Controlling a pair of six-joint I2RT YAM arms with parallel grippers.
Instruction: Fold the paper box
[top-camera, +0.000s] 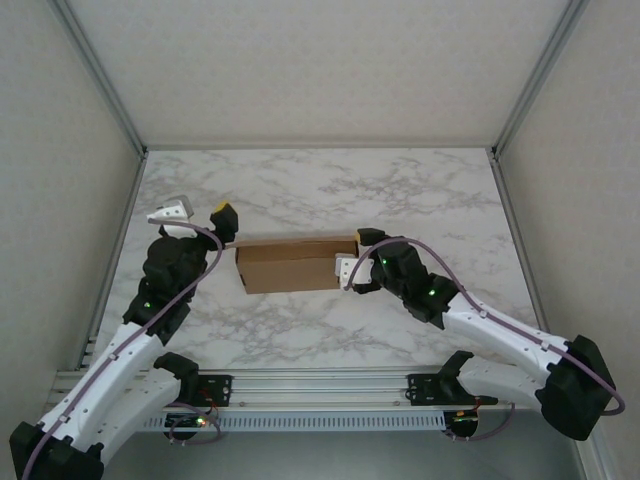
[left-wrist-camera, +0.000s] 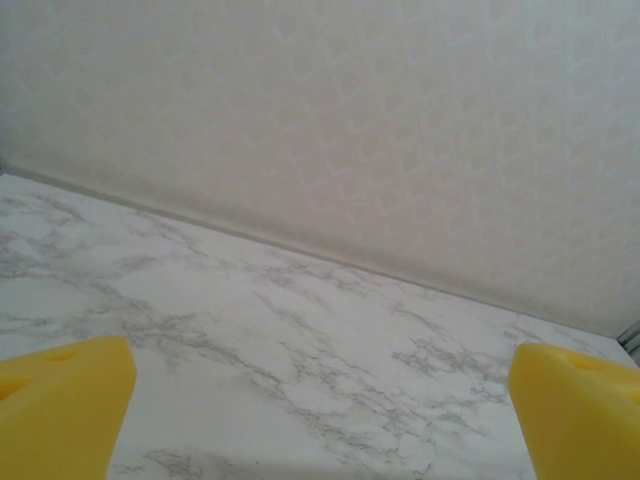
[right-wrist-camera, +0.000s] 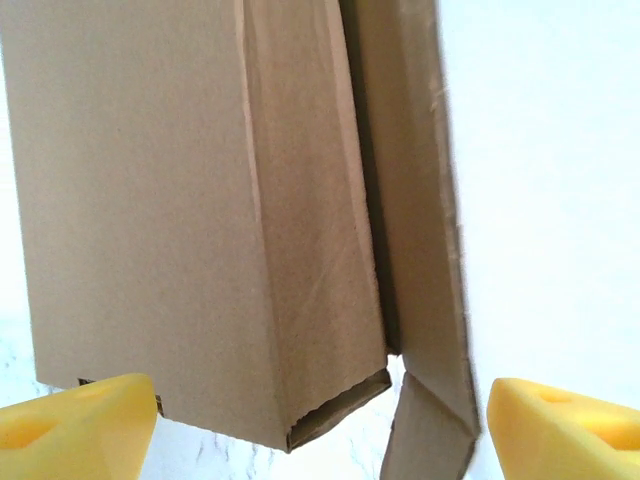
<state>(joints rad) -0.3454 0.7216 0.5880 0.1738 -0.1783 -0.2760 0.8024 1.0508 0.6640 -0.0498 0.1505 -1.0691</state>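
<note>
The paper box (top-camera: 295, 265) is a compact brown cardboard box lying flat mid-table, long side left to right. My right gripper (top-camera: 355, 253) is at its right end, open. In the right wrist view the box's end (right-wrist-camera: 200, 250) lies just ahead of the wide-spread yellow pads (right-wrist-camera: 75, 428), and a loose side flap (right-wrist-camera: 430, 440) hangs off its right edge. My right gripper (right-wrist-camera: 320, 430) grips nothing. My left gripper (top-camera: 200, 213) hovers off the box's far left corner, open. In the left wrist view, between the pads (left-wrist-camera: 60, 405) of the left gripper (left-wrist-camera: 320, 420) there is bare marble.
The marble table (top-camera: 330, 190) is walled by pale panels at the back and sides, with metal posts (top-camera: 100, 75) at the corners. A rail (top-camera: 320, 385) carrying both arm bases runs along the near edge.
</note>
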